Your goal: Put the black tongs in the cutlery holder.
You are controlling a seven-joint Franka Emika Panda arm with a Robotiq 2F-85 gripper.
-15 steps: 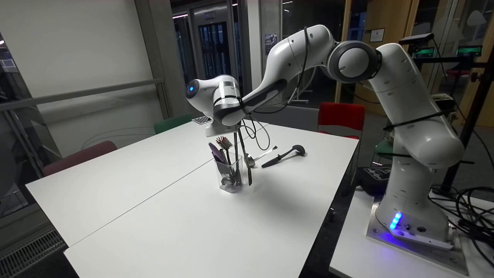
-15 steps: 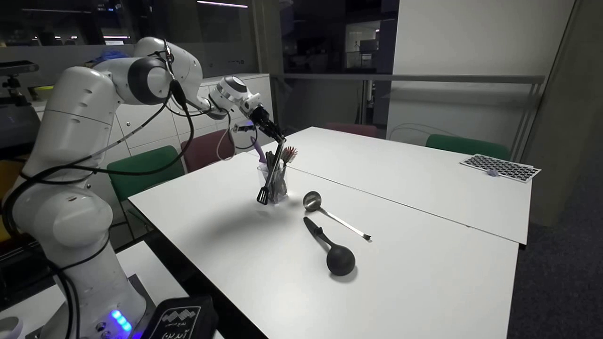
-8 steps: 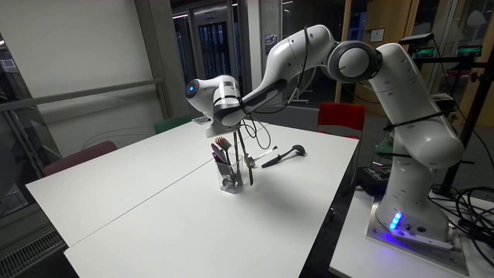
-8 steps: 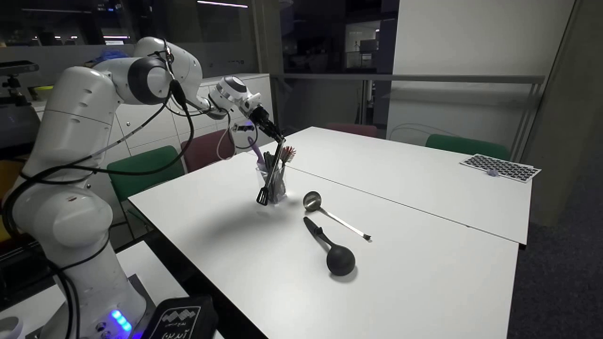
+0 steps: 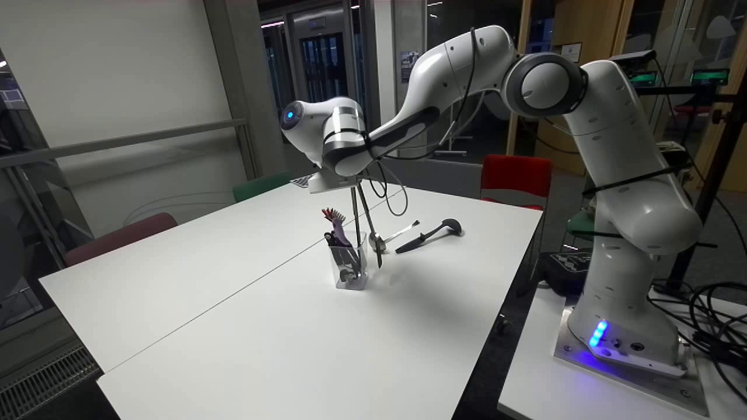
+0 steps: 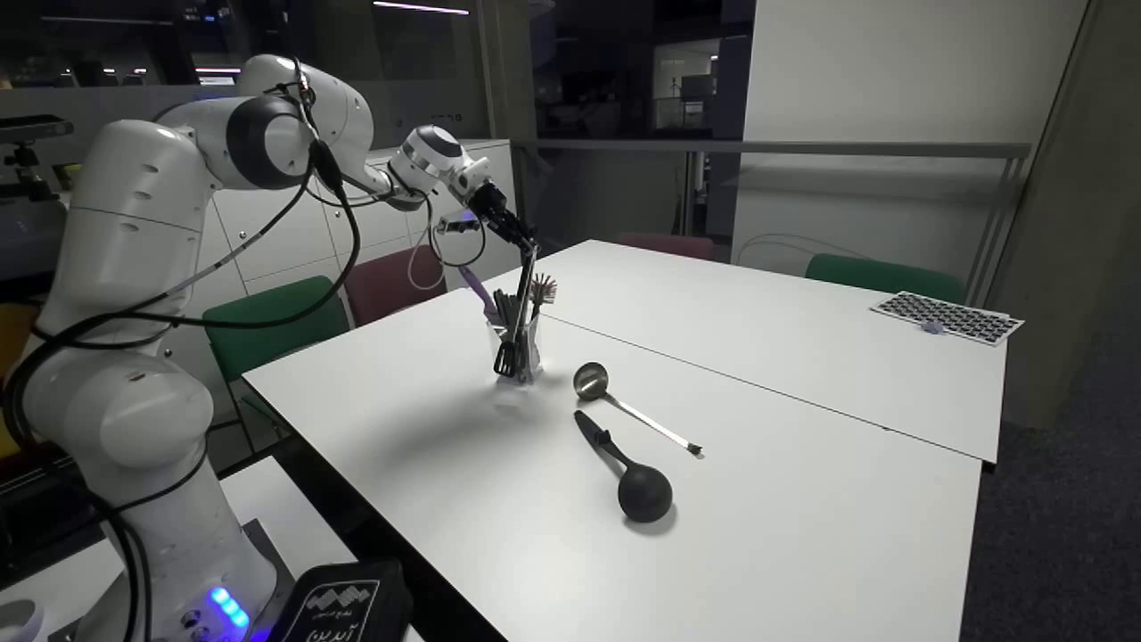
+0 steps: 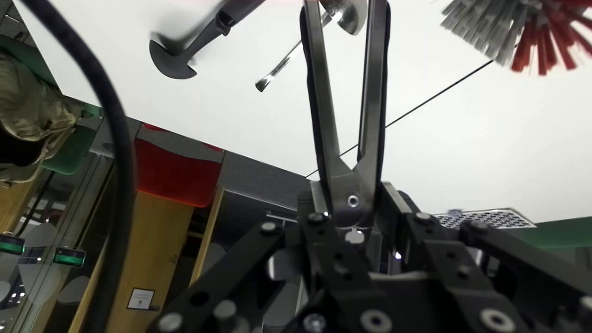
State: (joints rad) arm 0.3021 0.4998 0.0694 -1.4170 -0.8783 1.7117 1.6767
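The black tongs (image 6: 525,290), with metal inner faces, hang point-down from my gripper (image 6: 529,242). In the wrist view the gripper (image 7: 353,203) is shut on the tongs (image 7: 326,92) at their hinged end, and their two arms spread apart. The cutlery holder (image 5: 352,274) is a clear cup standing on the table, with several handles sticking out of its top. In an exterior view one arm of the tongs (image 5: 366,210) hangs outside the holder; the other overlaps the holder, and I cannot tell whether it is inside. The holder (image 6: 533,355) is out of the wrist view.
A black ladle (image 6: 644,492) and a metal ladle (image 6: 591,382) lie on the table near the holder. A red-bristled brush (image 7: 522,27) stands in the holder beside the tongs. A checkered board (image 6: 948,316) lies at the table's far corner.
The arm has risen a little, lifting the tongs. The brush and purple handle in the holder have shifted and lean differently, and the holder has turned slightly.
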